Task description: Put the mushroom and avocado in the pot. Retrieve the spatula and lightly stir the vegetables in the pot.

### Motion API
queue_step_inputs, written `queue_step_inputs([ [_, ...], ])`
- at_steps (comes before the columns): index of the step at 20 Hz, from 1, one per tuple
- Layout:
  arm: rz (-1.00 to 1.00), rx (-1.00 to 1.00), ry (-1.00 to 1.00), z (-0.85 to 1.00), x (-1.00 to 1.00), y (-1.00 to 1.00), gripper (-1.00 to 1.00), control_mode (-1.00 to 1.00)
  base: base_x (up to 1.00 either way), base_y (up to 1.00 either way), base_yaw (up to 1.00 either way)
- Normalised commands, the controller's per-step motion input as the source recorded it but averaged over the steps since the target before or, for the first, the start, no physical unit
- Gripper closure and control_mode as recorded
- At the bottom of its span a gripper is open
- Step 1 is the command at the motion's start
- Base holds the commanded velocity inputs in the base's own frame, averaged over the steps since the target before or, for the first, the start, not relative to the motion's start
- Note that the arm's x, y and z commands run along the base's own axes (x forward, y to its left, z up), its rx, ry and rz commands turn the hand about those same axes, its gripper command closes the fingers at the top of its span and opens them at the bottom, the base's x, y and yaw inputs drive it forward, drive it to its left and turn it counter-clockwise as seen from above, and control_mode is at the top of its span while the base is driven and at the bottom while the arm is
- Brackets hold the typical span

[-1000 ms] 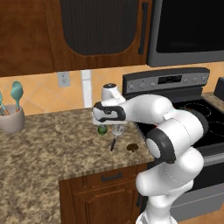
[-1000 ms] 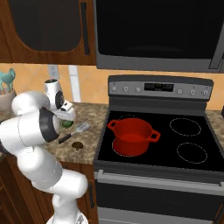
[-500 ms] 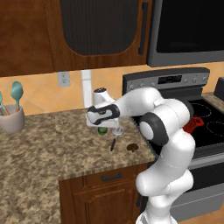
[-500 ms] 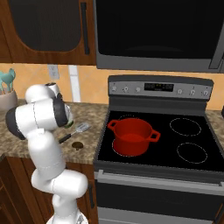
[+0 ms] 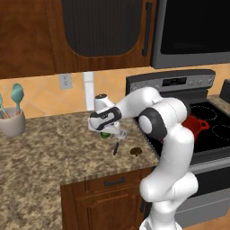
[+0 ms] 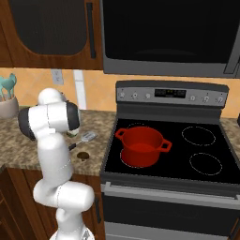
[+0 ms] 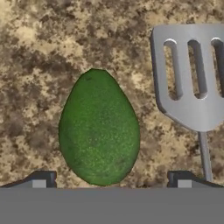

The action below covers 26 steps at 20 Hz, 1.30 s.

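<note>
The white arm reaches left over the speckled brown granite worktop (image 5: 54, 152), its gripper (image 5: 107, 131) lowered just above the small dark-green oval avocado (image 7: 99, 127), which lies flat on the stone. In the hand view the two dark fingertips (image 7: 41, 179) stand wide apart, one on either side of the fruit's broad end, released and grasping nothing. Just beside the avocado, apart from it, lies the small spatula (image 7: 192, 78) with a silver slotted metal head and a thin black handle; in the left base view its handle (image 5: 116, 148) points toward the worktop's front edge. Near it, toward the stove, the small dark-brown rounded mushroom (image 5: 135, 151) rests on the worktop close to the front edge. The round bright-red cooking pot (image 6: 140, 146) with loop handles sits upright on the front left burner of the black glass stove top (image 6: 206, 145), well apart from the vegetables. A beige cup (image 5: 12, 123) holding teal spoon-like utensils (image 5: 17, 94) stands far left on the worktop against the wall.
</note>
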Motion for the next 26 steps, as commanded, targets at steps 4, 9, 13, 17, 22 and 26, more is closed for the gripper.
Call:
queue_step_inputs([
  [4, -0.08, 0.01, 0.0, -0.19, 0.3, 0.0, -1.0, -1.0, 0.0, 0.0, 0.0],
  [9, -0.07, 0.0, 0.0, -0.17, 0.28, 0.0, 1.0, -1.0, 0.0, 0.0, 0.0],
  [13, -0.01, 0.0, 0.0, -0.19, 0.03, 0.0, 1.0, -1.0, 0.0, 0.0, 0.0],
  [17, 0.0, 0.0, 0.0, 0.0, 0.0, 0.0, 1.0, -1.0, 0.0, 0.0, 0.0],
  [22, 0.0, 0.07, 0.0, 0.11, -0.08, 0.01, 1.0, -1.0, 0.0, 0.0, 0.0],
  [26, 0.03, 0.14, -0.09, 0.67, -0.75, -0.15, 1.0, -1.0, 0.0, 0.0, 0.0],
])
